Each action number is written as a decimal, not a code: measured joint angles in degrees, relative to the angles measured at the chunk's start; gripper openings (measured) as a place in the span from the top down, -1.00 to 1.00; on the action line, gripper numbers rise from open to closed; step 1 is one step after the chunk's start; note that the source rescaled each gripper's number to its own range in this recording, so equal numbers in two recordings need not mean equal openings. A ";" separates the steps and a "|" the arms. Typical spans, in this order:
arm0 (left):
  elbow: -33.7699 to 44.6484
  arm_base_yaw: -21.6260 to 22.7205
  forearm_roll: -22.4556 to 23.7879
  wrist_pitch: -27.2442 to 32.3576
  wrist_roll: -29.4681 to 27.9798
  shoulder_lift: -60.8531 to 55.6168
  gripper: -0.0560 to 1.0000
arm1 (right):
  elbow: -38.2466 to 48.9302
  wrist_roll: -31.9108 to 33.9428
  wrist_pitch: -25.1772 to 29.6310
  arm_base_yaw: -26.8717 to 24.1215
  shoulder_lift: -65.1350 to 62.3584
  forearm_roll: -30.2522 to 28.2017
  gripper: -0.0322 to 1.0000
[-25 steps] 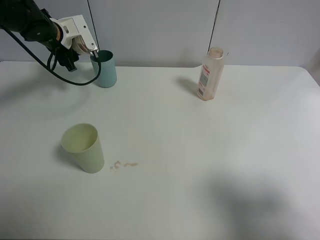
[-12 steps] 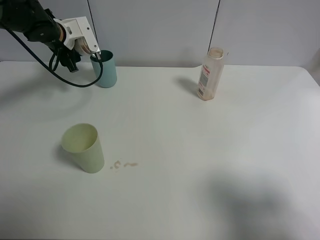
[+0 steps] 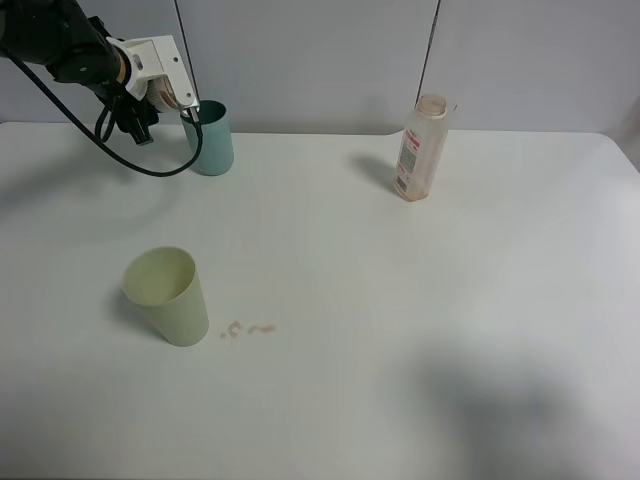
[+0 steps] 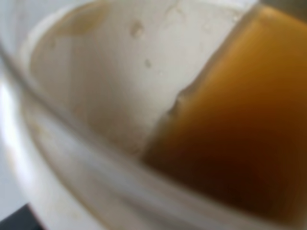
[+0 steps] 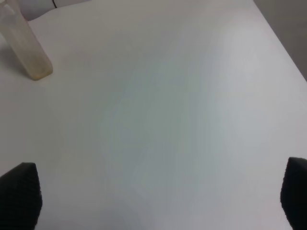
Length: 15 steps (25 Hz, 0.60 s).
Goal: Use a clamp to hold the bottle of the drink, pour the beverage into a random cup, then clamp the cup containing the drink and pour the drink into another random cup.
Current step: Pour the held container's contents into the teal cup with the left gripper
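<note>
My left gripper (image 3: 190, 106) holds a white cup of brown drink by its wall, tipped at the rim of the teal cup (image 3: 210, 142) at the back left. The teal cup stands upright on the table. The left wrist view is filled by the white cup's pale inner wall (image 4: 120, 72) and the brown drink (image 4: 240, 129) inside it. A pale green cup (image 3: 168, 297) stands upright at the front left. The nearly empty bottle (image 3: 422, 148) stands uncapped at the back right and shows in the right wrist view (image 5: 26, 48). My right gripper (image 5: 156, 191) is open and empty over bare table.
A few small brown spilled drops (image 3: 250, 329) lie on the white table (image 3: 400, 300) just right of the green cup. The left arm's black cable (image 3: 120, 150) loops down beside the teal cup. A grey wall runs behind the table.
My left gripper stayed almost still at the teal cup's rim. The cups and the bottle have not moved.
</note>
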 joint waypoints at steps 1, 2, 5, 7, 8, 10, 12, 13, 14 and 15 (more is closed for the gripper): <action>0.00 0.00 0.13 0.00 0.00 0.00 0.87 | 0.00 0.00 0.00 0.00 0.00 0.00 -1.00; 0.00 0.00 0.34 0.00 0.00 0.00 0.87 | 0.00 0.00 0.00 0.00 0.00 0.00 -1.00; 0.00 -0.35 0.97 0.41 0.00 0.00 0.87 | 0.00 0.00 0.00 0.00 0.00 0.00 -1.00; 0.00 -0.64 1.48 0.46 0.00 0.00 0.87 | 0.00 0.00 0.00 0.00 0.00 0.00 -1.00; 0.00 -0.74 1.71 0.52 0.00 0.00 0.87 | 0.00 0.00 0.00 0.00 0.00 0.00 -1.00; 0.00 -0.96 2.36 1.10 0.06 0.00 0.87 | 0.00 0.00 0.00 0.00 0.00 0.00 -1.00; 0.00 -1.02 2.70 1.28 0.18 0.00 0.87 | 0.00 0.00 0.00 0.00 0.00 0.00 -1.00; 0.00 -1.02 2.82 1.28 0.18 0.00 0.87 | 0.00 0.00 0.00 0.00 0.00 0.00 -1.00; 0.00 -1.02 2.90 1.28 0.18 0.00 0.87 | 0.00 0.00 0.00 0.00 0.00 0.00 -1.00; 0.00 -1.02 3.09 1.28 0.18 0.00 0.87 | 0.00 0.00 0.00 0.00 0.00 0.00 -1.00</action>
